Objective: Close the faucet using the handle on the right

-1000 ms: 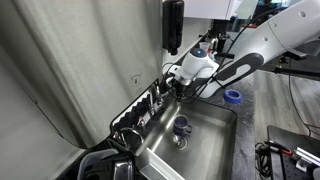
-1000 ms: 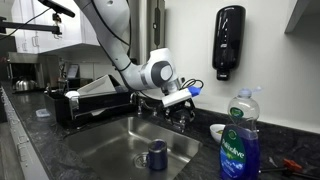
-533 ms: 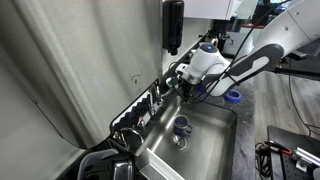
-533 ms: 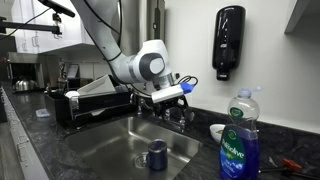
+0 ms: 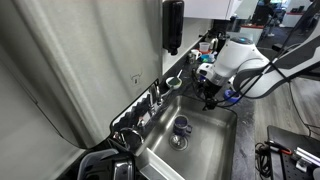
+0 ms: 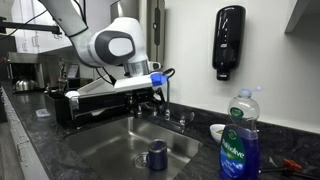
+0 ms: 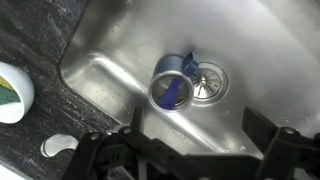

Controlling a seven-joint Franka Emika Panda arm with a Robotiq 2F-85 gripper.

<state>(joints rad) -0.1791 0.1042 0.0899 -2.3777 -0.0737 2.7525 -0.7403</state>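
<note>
The faucet (image 6: 172, 116) stands at the sink's back edge, and its right handle (image 6: 186, 118) is free of the gripper. It also shows in an exterior view (image 5: 157, 96). My gripper (image 6: 155, 90) hangs above the sink, apart from the faucet, open and empty. It shows over the basin in an exterior view (image 5: 208, 96). In the wrist view the two fingers (image 7: 200, 140) frame the basin floor from above.
A blue cup (image 7: 172, 86) stands in the steel sink (image 7: 120, 40) beside the drain (image 7: 208, 74). A dish soap bottle (image 6: 239, 140) stands on the counter. A black soap dispenser (image 6: 228, 42) hangs on the wall. A dish rack (image 6: 95, 98) sits beside the sink. A small bowl (image 7: 12, 92) rests on the counter.
My gripper has pulled away from the faucet handles and moved out over the sink basin. The cup has not moved.
</note>
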